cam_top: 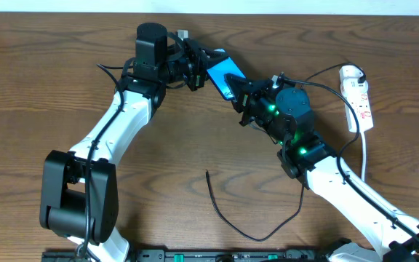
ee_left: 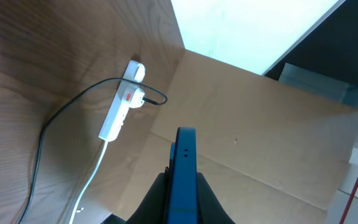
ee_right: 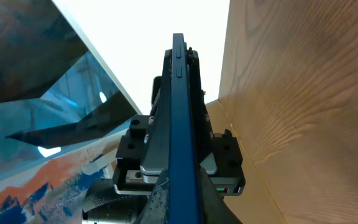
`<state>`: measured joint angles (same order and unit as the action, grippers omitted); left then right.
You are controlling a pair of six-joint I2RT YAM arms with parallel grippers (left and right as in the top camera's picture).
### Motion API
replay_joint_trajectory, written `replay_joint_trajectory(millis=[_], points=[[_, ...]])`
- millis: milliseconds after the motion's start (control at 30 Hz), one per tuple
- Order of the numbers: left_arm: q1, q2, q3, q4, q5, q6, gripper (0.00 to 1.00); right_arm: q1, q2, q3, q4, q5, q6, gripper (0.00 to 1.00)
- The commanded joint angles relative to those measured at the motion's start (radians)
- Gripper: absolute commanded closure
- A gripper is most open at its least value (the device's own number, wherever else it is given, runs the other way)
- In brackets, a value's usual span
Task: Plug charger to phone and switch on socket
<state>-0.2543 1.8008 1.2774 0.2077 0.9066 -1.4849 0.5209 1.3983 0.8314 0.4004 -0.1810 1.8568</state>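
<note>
Phone (cam_top: pixel 221 75) is off the counter (cam_top: pixel 49 87), held in the air at the far middle of the workspace, blue screen up and tilted.

- Left gripper (cam_top: pixel 197 71): clamped on the phone's far end. In the left wrist view the phone sits edge-on between the fingers.
- Right gripper (cam_top: pixel 244 93): clamped on the near end. In the right wrist view it is edge-on too.
- Charger (cam_top: pixel 218 209): loose on the counter, looping near the arm bases. Its plug tip (cam_top: pixel 208 173) lies free, well apart from the phone.
- Socket (cam_top: pixel 360 98): far right, with the adapter (ee_left: pixel 137 98) seated in it. I cannot read the switch position.

My read is that this is a two-handed hold ahead of plugging in, and nothing is connected yet. To do it well:

- I let only one gripper go, and first check that the other has a square, firm bite.
- I keep the holding gripper off the port edge so the tip has a clear way in. I cannot see which end carries the port.
- I hold the phone steady and level.
- I grasp the cable just behind the tip, so it does not flex on insertion.
- I watch the slack, as a snag on the right arm would tug the adapter.
</note>
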Motion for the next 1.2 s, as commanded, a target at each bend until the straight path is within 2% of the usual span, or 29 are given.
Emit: replay_joint_trajectory(millis=[0, 100, 167, 333, 367, 400, 467, 667, 933, 1167], points=[[-0.001, -0.024, 0.003, -0.003, -0.006, 0.006, 0.93, 0.011, -0.005, 0.018, 0.011, 0.01, -0.029, 0.99], [-0.001, -0.024, 0.003, -0.003, -0.006, 0.006, 0.93, 0.011, -0.005, 0.018, 0.011, 0.011, -0.029, 0.99], [-0.001, -0.024, 0.003, -0.003, -0.006, 0.006, 0.93, 0.011, -0.005, 0.018, 0.011, 0.011, -0.029, 0.95], [0.0, -0.024, 0.003, -0.003, -0.006, 0.006, 0.93, 0.011, -0.005, 0.018, 0.011, 0.012, -0.029, 0.62], [0.0, -0.024, 0.003, -0.003, -0.006, 0.006, 0.93, 0.011, -0.005, 0.018, 0.011, 0.013, -0.029, 0.53], [0.0, -0.024, 0.003, -0.003, -0.006, 0.006, 0.92, 0.011, -0.005, 0.018, 0.011, 0.017, -0.029, 0.39], [0.0, -0.024, 0.003, -0.003, -0.006, 0.006, 0.93, 0.011, -0.005, 0.018, 0.011, 0.019, -0.028, 0.23], [0.016, -0.024, 0.003, -0.003, -0.006, 0.009, 0.92, 0.01, -0.005, 0.018, 0.007, 0.019, -0.029, 0.02], [0.104, -0.024, 0.003, -0.02, 0.023, 0.101, 0.93, 0.009, -0.005, 0.018, -0.013, 0.019, -0.064, 0.01], [0.238, -0.024, 0.003, -0.026, 0.156, 0.177, 0.93, -0.004, -0.005, 0.018, -0.03, 0.018, -0.067, 0.01]])
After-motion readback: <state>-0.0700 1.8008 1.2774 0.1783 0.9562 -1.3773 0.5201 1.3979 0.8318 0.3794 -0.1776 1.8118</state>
